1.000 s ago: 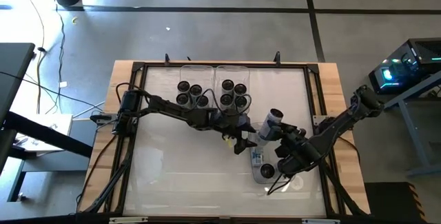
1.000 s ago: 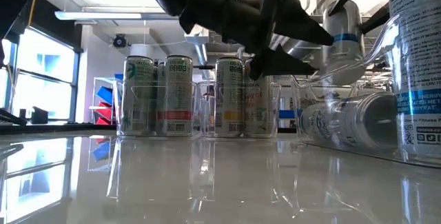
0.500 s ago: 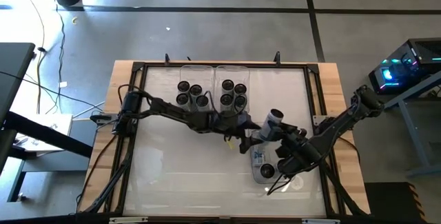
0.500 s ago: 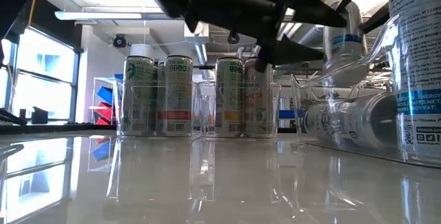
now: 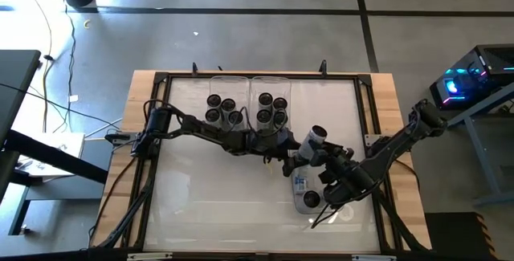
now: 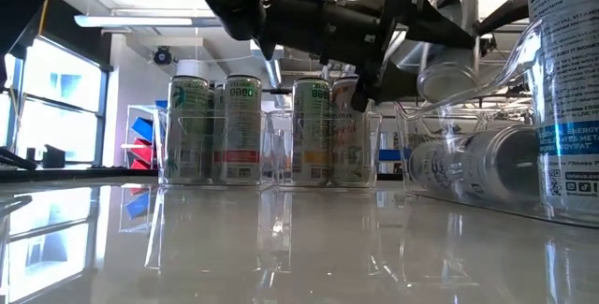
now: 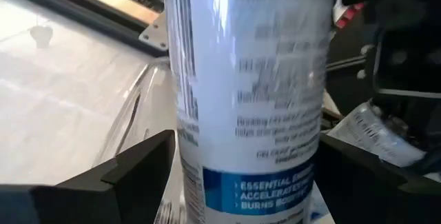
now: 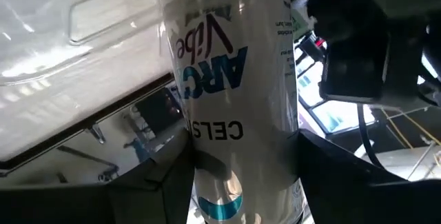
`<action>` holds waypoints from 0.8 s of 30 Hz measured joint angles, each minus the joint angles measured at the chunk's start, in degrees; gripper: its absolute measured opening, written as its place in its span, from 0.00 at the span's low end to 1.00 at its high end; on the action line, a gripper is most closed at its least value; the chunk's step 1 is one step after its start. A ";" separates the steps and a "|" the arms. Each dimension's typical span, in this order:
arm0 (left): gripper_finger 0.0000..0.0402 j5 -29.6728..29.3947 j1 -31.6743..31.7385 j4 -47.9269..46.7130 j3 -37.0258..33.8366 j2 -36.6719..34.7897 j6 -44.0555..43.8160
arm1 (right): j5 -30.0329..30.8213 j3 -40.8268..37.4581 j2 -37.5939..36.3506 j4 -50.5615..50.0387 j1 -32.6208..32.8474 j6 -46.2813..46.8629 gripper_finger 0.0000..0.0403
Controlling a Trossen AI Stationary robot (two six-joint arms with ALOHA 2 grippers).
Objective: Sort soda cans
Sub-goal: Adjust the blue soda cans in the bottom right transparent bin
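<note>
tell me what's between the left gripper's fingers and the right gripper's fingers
One white soda can. The high view shows it spanning from the right gripper to the left gripper; both wrist views show it between their fingers.

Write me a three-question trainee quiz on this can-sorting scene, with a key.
1. True or false: the right hand grips the raised can.
2. Where do the upright cans stand? A: in clear bins at the table's far side. B: on the floor. C: stacked on the left arm.
3. Fill in: the left hand has its fingers on either side of the raised ___.
Key: 1 true; 2 A; 3 can.
</note>
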 joint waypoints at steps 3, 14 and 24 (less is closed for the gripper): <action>0.79 0.39 -0.05 0.65 0.00 -0.04 1.00 | -0.35 0.00 0.00 0.67 0.27 -0.20 0.49; 0.58 2.51 0.22 2.59 -0.02 -0.04 2.04 | -2.69 0.00 0.00 1.75 0.24 1.31 0.49; 0.58 2.87 0.26 3.69 0.00 -0.02 4.64 | -11.31 7.21 0.00 -3.11 0.81 22.45 0.75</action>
